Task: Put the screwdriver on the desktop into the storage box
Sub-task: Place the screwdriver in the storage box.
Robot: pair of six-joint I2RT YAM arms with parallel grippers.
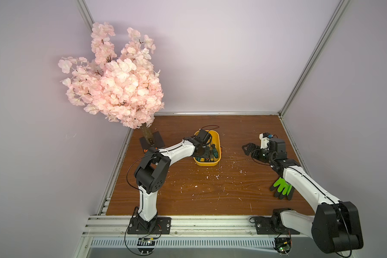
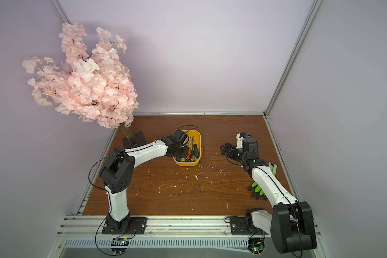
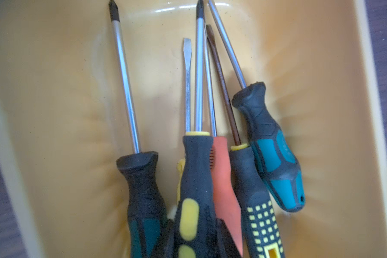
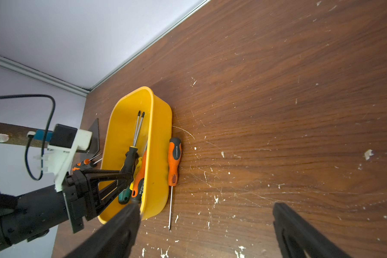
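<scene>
My left gripper (image 4: 127,170) sits low inside the storage box (image 4: 159,125), jaws closed on the handle of a black-and-yellow screwdriver (image 3: 196,178). It is nested among other screwdrivers (image 3: 275,156), shafts pointing the same way. I judge it low enough to release without a bounce. The right gripper (image 4: 205,214) hangs wide open and empty over the desktop (image 4: 288,111), facing an orange-handled screwdriver (image 4: 174,160) that lies outside, just beside the box's long wall. That closeness leaves little finger room on the wall side.
</scene>
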